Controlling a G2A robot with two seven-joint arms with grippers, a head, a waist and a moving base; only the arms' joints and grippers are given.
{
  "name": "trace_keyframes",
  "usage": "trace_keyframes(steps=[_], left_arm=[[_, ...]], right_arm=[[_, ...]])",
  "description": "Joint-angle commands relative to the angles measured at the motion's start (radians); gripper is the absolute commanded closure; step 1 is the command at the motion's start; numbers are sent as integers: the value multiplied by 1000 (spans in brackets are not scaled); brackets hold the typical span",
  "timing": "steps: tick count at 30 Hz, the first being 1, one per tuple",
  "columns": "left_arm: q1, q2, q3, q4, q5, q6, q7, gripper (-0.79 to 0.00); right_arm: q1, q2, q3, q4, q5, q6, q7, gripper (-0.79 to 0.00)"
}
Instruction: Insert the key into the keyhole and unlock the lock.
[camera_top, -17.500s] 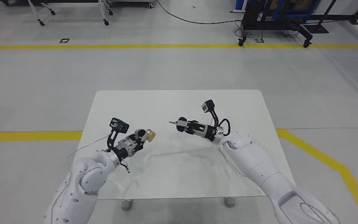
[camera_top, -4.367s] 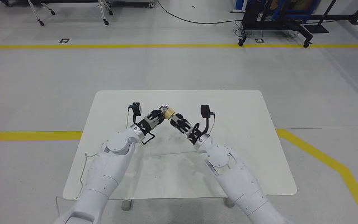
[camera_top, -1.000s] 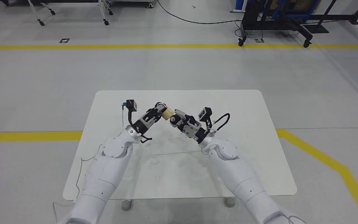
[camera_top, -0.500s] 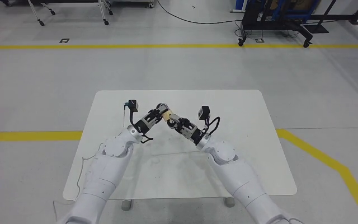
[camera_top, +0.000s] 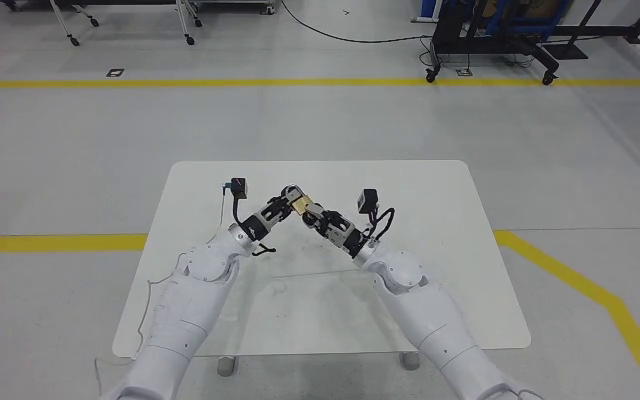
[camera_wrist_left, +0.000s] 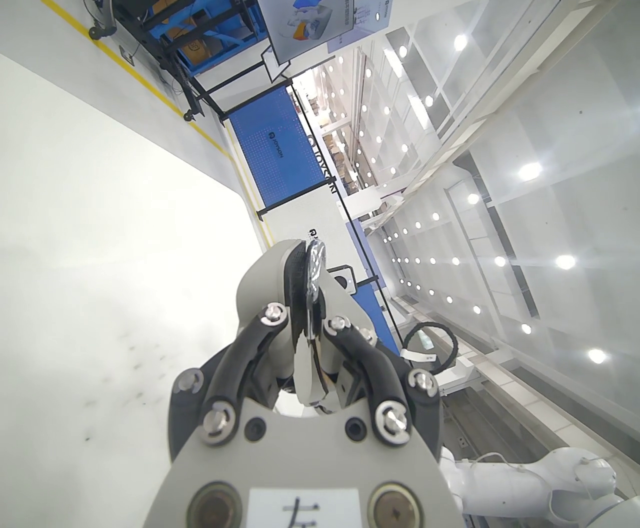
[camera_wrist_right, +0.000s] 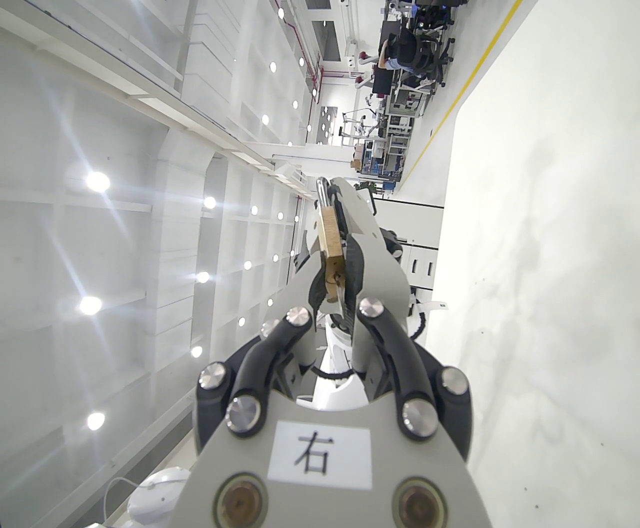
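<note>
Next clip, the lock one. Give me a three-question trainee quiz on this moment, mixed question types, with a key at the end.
1. True or false: the lock lies flat on the table.
2. Multiple choice: the lock's body is A) brass-coloured, B) red, C) blue.
3. Short answer: where do the left gripper and the right gripper stand relative to the lock?
Key: 1 false, it is held up off the table. 2 A. 3 They meet at it, one on each side, both shut.
</note>
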Motion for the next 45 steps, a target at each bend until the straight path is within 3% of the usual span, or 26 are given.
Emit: trace_keyframes(steps=[1,10,18,23,24,25,26,32,36,40,45], left_arm=[[1,0,-1,-2,-11,-3,-7,-785],[-5,6,-12,4,-102,-17,-118,-785],[-36,18,-69,34,-84,-34,-56,-785],[-56,27,-105,59,-31,-56,5,-785],[-58,28,-108,63,-26,-59,14,-785],[-60,28,-109,67,-29,-59,18,-785],[-63,28,-109,69,-32,-58,17,-785],[-68,27,-103,78,-34,-56,16,-785],[-81,30,-104,91,-1,-50,27,-785],[-90,35,-107,99,79,-72,73,-785],[-99,42,-118,110,201,-99,162,-785]], right_arm=[[-4,2,7,-3,7,-5,-1,0],[-27,27,88,-18,-7,32,18,0],[19,72,118,-39,-261,415,134,0],[47,75,80,-24,-328,544,174,0],[53,75,72,-15,-339,560,167,-225],[61,74,67,-10,-354,567,142,-372],[64,73,64,-6,-362,569,113,-785],[63,75,56,-22,-399,617,70,-785],[25,90,113,-100,-399,649,37,-785],[-62,112,231,-261,-372,611,-27,-785],[-183,141,359,-511,-470,603,-96,-785]])
